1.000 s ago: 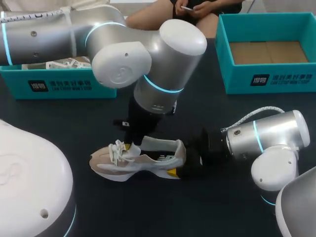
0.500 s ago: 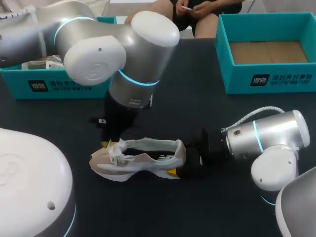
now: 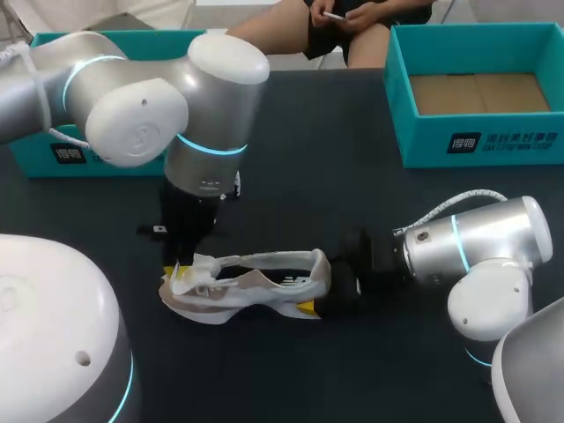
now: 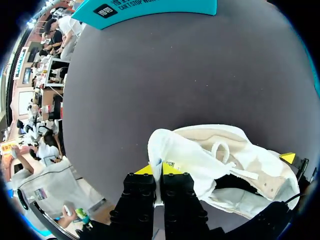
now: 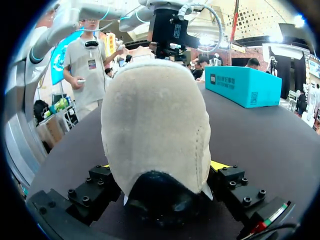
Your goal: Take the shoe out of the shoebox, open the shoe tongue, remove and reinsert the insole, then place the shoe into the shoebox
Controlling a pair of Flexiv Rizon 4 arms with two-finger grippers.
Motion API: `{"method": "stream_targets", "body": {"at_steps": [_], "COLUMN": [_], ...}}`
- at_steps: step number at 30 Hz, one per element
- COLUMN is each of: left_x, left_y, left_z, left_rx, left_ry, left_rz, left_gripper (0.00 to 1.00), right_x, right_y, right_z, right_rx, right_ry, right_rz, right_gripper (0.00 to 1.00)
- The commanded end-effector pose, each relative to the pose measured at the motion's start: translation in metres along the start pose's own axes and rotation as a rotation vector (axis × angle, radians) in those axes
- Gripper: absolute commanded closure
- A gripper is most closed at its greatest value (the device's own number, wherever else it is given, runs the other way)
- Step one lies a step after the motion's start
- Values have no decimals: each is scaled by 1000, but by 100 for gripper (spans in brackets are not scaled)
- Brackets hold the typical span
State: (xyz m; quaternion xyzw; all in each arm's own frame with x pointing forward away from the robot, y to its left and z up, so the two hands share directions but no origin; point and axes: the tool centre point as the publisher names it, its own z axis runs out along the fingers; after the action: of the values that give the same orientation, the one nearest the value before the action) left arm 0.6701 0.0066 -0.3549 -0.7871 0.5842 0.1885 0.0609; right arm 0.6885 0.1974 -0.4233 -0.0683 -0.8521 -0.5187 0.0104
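Shoe [image 3: 256, 286]: rests on the dark table [image 3: 308, 176], outside the shoebox.
Left gripper [image 4: 158, 170]: at the shoe's toe end, fingers pinched together on the white tongue [image 4: 175, 150].
Right gripper [image 5: 162, 167]: at the shoe's heel, fingers spread, clamping it from both sides.
Shoebox [image 3: 476, 88]: well apart from the shoe, beyond its heel end.
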Motion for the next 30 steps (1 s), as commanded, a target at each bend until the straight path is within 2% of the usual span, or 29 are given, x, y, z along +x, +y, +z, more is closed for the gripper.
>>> {"method": "stream_targets", "body": {"at_steps": [1,2,4,5,6,7,13,16,22,30], "left_x": [-6,-6,-8,-9,-11,-13,-24,-30,-34,-25], "left_y": [-7,-7,-7,-7,-8,-8,-8,-8,-6,-2], "left_z": [10,10,12,12,13,13,11,6,-17,-67], "left_rx": [-15,-16,-19,-20,-24,-31,-33,-26,3,83], "left_ry": [9,10,11,10,12,24,27,58,175,412], "left_rz": [-6,-7,-9,-9,-11,-9,-21,-4,102,471], "left_gripper": [91,83,56,51,35,25,0,0,0,0], "right_x": [-1,-1,-1,-1,-1,-1,-1,-1,-1,-1], "right_y": [-3,-3,-3,-3,-3,-3,-3,-3,-3,-3], "right_z": [6,6,6,6,6,6,6,6,6,6], "right_rx": [5,5,5,5,5,5,5,5,5,5], "right_ry": [-2,-2,-2,-2,-2,-2,-2,-2,-2,-2], "right_rz": [2,2,2,2,2,2,2,2,2,2], "right_gripper": [100,100,100,100,100,100,100,100,100,100]}}
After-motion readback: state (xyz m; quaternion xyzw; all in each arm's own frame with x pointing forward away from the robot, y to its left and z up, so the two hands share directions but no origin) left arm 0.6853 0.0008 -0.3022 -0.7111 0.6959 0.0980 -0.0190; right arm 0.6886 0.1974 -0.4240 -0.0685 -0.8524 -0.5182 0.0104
